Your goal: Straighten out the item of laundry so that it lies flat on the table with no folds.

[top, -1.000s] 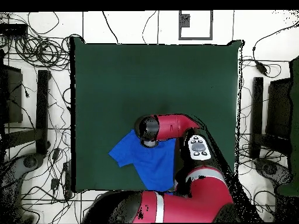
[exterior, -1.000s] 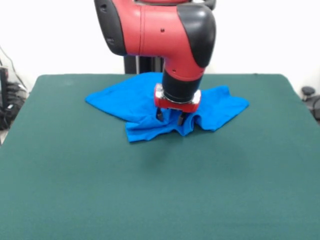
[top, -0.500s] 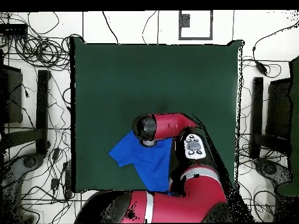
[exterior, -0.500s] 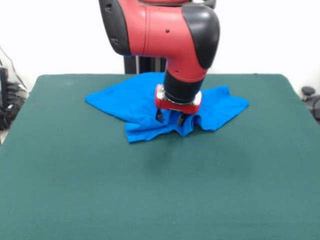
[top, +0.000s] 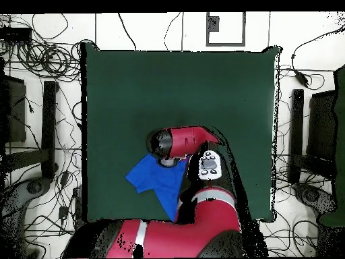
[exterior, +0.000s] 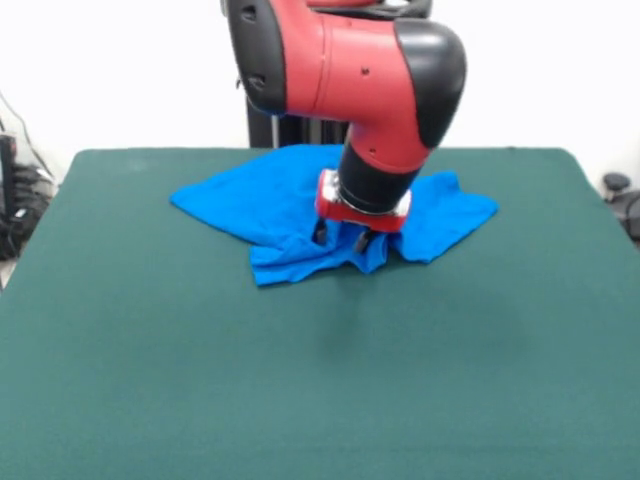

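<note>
- Looking at the front view, we've got the fingers [exterior: 342, 238] down in the bunched front edge of the shirt [exterior: 260, 205], right where the cloth humps up.
- They look open over that ridge of fabric, two dark tips poking into the fold, though the wrist hides the top of them.
- The shirt sits toward the far side of the bench [exterior: 320, 380], crumpled, long axis running side to side.
- Most of the cloth lies behind and to both sides of the fingers; only open bench is in front.
- So we'd guess the pull goes forward, toward the open bench, to drag that fold out.
</note>
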`<action>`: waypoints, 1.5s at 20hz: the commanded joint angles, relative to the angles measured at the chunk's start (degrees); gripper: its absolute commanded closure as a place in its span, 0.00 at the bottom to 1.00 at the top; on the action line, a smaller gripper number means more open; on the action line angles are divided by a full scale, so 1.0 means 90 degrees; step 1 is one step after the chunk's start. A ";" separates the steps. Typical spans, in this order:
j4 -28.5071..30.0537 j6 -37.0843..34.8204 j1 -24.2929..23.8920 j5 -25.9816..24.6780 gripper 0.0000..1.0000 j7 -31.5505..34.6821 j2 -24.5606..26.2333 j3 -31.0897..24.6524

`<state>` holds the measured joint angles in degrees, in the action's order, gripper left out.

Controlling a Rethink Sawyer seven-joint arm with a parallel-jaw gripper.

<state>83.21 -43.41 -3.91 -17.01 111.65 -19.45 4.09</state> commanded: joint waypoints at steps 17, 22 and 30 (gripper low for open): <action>-0.1481 -0.0962 0.0877 0.1438 0.00 0.1987 0.0547 0.0287; -0.1465 -0.0940 0.1022 0.1630 0.00 0.2063 0.0594 0.0419; -0.1134 -0.0851 0.1253 0.1904 0.00 0.2144 0.0398 0.0701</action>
<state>70.98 -51.29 4.85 -3.45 112.02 -15.65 11.14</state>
